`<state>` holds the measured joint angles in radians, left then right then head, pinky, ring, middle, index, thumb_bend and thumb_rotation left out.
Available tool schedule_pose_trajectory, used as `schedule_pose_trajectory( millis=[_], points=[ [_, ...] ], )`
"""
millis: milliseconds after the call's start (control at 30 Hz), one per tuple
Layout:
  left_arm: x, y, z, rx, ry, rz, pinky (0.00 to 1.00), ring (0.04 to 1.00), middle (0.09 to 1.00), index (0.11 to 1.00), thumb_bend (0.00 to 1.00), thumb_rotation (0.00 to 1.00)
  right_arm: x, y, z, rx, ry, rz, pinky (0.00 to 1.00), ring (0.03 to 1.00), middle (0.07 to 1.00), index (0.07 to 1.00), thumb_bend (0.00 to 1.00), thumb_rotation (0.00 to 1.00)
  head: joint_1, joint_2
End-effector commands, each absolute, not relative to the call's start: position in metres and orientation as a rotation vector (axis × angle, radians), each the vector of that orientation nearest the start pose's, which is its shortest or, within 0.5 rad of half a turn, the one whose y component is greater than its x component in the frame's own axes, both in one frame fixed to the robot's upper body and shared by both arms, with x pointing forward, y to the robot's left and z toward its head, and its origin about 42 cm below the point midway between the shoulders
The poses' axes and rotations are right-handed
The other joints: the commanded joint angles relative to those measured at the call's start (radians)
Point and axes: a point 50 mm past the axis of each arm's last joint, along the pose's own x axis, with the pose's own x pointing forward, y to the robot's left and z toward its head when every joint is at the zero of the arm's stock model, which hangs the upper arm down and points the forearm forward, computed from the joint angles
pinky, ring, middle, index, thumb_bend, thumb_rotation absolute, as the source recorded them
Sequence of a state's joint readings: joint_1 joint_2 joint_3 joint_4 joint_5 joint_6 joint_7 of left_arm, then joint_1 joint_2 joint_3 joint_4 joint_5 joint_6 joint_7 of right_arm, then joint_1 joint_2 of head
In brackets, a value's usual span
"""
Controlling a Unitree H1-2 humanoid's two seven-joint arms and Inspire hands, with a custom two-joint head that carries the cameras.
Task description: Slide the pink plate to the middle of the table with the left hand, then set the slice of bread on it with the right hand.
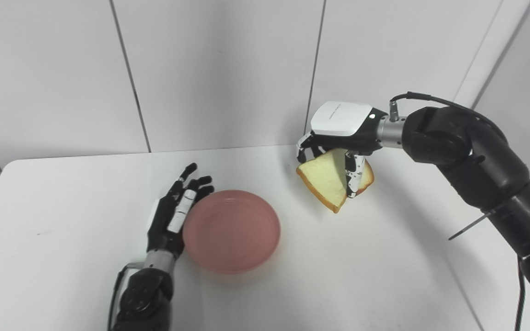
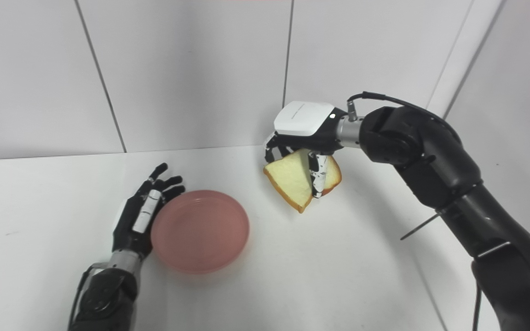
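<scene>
The pink plate (image 1: pixel 231 231) sits on the white table (image 1: pixel 62 220), with the left hand (image 1: pixel 173 214) spread flat against its left rim. To the plate's right and farther back, the right hand (image 1: pixel 338 138) pinches the slice of bread (image 1: pixel 324 180), which hangs tilted. The soft slice could slip or fold from that partial pinch and land off the plate. The left eye view shows more table left of the plate.

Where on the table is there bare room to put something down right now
Bare tabletop lies left of the left hand, along the near edge in front of the pink plate, and at the back left by the wall. It is crowded between the plate and the bread slice hanging from the right hand.
</scene>
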<state>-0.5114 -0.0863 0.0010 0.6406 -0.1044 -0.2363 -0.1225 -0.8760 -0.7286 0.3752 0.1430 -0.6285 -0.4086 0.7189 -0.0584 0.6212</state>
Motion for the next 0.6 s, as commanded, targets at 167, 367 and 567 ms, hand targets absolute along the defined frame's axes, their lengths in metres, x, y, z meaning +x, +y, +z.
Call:
schedule_pose_trajectory(
  millis=[167,367,567],
  points=[
    [0.41,0.105,0.082,-0.168,0.036,-0.249,0.78,0.723,0.735,0.847,0.83,0.68,0.46,-0.235,0.392,-1.77,-0.564,0.782,0.35,0.41,0.483,0.649,0.57,0.0,0.062,0.005],
    [0.409,0.104,0.08,-0.159,0.032,-0.236,0.78,0.725,0.718,0.836,0.82,0.68,0.457,-0.191,0.375,-1.741,-0.628,0.87,0.34,0.402,0.484,0.639,0.57,0.0,0.093,0.007],
    [0.409,0.1,0.079,-0.166,0.026,-0.233,0.76,0.713,0.709,0.829,0.82,0.69,0.45,-0.164,0.363,-1.753,-0.708,0.914,0.38,0.457,0.487,0.627,0.57,0.0,0.111,0.005]
  ],
)
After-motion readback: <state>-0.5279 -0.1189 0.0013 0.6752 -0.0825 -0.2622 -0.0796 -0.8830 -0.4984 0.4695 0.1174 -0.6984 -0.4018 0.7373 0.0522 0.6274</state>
